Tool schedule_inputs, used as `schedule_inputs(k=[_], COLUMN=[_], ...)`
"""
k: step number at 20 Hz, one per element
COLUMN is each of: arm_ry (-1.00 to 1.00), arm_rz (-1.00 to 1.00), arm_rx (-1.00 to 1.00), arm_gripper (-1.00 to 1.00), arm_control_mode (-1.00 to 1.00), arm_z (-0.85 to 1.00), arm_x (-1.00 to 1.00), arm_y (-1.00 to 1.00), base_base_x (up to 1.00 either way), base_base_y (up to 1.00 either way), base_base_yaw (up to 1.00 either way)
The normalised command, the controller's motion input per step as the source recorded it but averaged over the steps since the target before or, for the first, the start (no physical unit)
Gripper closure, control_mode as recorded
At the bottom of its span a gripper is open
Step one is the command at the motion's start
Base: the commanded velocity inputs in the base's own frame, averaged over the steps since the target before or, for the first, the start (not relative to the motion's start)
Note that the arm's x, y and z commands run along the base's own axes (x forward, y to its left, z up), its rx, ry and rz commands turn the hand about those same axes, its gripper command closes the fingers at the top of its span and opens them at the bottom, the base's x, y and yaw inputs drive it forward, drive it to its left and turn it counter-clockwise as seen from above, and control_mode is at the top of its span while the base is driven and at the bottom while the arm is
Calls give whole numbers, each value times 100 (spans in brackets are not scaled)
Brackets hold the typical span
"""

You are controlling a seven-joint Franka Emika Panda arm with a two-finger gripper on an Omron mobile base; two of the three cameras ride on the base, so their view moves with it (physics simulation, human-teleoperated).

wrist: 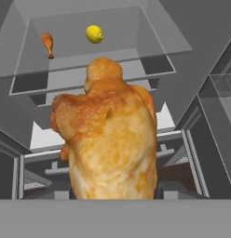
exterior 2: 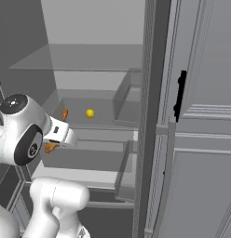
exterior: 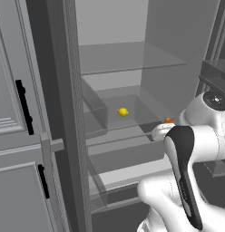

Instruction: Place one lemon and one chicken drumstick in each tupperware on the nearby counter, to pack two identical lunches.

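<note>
Drumstick (wrist: pixel 108 139) in hand: we saw a golden chicken drumstick looming large in the hand view, the gripper (exterior 2: pixel 51 147) clamped on it in front of the open fridge (exterior: pixel 132 59). On the fridge's clear shelf (wrist: pixel 150 42) a lemon (wrist: pixel 94 34) sat at twelve o'clock and a second drumstick (wrist: pixel 48 44) at eleven, well apart from each other.

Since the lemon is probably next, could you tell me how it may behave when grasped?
The lemon looks round and smooth, so it may roll on the flat fridge shelf if nudged. Being small, it is probably light, and its curved skin could slip between closing claw fingers.
</note>
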Motion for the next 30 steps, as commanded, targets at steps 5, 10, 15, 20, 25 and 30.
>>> schedule_inputs(k=[5, 10, 15, 20, 25, 30], arm_ry=[0, 0, 0, 0, 0, 0], arm_rz=[0, 0, 0, 0, 0, 0], arm_rx=[0, 0, 0, 0, 0, 0], arm_gripper=[100, 100, 100, 100, 100, 100], arm_control_mode=[100, 100, 100, 100, 100, 100], arm_z=[0, 0, 0, 0, 0, 0], arm_x=[0, 0, 0, 0, 0, 0], arm_y=[0, 0, 0, 0, 0, 0], base_base_x=[-68, -100, -100, -97, -36, 0], base_base_y=[0, -1, -22, -22, -32, -60], base_base_yaw=[0, 0, -8, -39, -74, -77])
